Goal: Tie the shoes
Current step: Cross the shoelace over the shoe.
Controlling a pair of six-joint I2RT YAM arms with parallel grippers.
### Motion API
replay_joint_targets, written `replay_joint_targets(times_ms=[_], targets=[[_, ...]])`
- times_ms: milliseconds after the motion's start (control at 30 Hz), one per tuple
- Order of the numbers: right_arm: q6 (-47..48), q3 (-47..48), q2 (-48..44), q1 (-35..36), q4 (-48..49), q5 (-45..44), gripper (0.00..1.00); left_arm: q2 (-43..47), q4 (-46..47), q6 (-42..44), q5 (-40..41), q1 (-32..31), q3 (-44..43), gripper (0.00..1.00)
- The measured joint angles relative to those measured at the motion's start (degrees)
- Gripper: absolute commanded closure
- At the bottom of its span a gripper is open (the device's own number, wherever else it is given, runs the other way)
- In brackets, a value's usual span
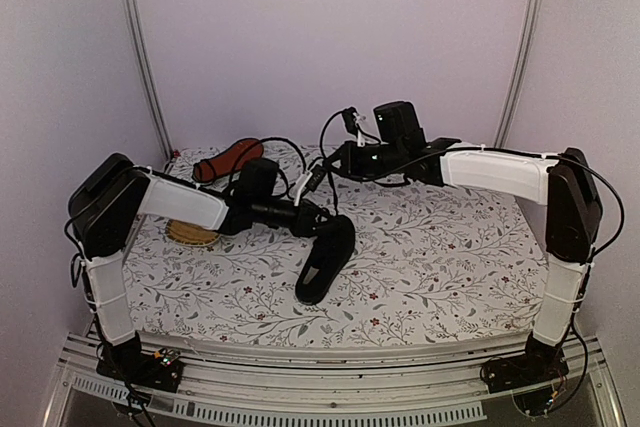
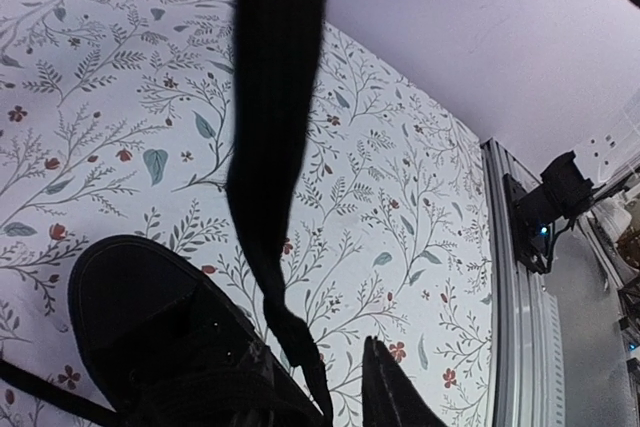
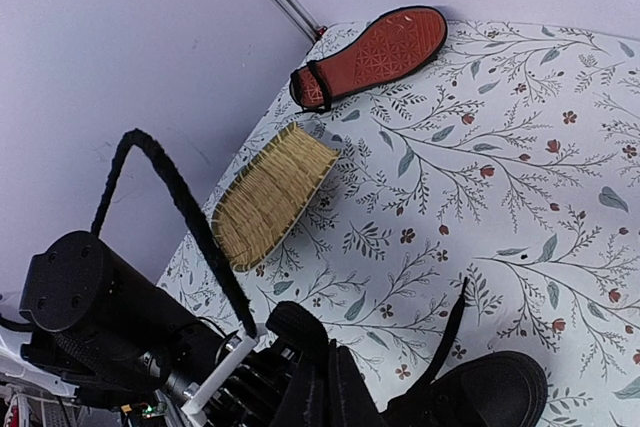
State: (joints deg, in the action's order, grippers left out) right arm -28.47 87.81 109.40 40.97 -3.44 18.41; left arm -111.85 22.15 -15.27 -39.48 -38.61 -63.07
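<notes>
A woven mat (image 3: 272, 194) lies near the overturned shoe (image 3: 375, 52).

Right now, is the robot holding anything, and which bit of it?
Yes, the upper end of the black shoe's lace. A lace from the shoe runs up beside the left end effector, but no pinch shows there. The right end effector is shut, with the lace's upper end pinched in it.

Your light is soft and even, and you can't really tell where it comes from. There's a pinkish-purple cast on the walls (image 1: 320, 37). Shadows are barely there, just a faint smudge beside the black shoe (image 1: 325, 262), which crushes to flat black with hardly any detail. On your left wrist cam the lace (image 2: 275, 127) hangs so close to the lens it's a fat blurry band. The overhead view is a bit soft and the corner posts (image 1: 140, 57) bend. The tablecloth (image 3: 480, 177) looks crisp on your right wrist cam.
</notes>
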Motion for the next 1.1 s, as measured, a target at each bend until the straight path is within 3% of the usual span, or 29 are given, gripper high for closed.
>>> replay_joint_targets(times_ms=[367,500,767,1100], targets=[[-2.67,0.00,0.00,0.28,0.42,0.76,0.98,-0.37,-0.37,0.09,2.78,-0.28,-3.93,0.64],[-3.98,0.00,0.00,0.20,0.31,0.83,0.98,-1.62,-0.35,0.28,3.98,-0.33,-5.16,0.71],[-5.40,0.02,0.00,0.22,0.02,0.83,0.98,-1.77,-0.42,0.70,5.64,-0.50,-5.27,1.00],[-5.66,0.00,0.37,0.28,0.00,1.73,0.98,-0.63,0.70,1.36,5.33,-0.66,-2.86,1.00]])
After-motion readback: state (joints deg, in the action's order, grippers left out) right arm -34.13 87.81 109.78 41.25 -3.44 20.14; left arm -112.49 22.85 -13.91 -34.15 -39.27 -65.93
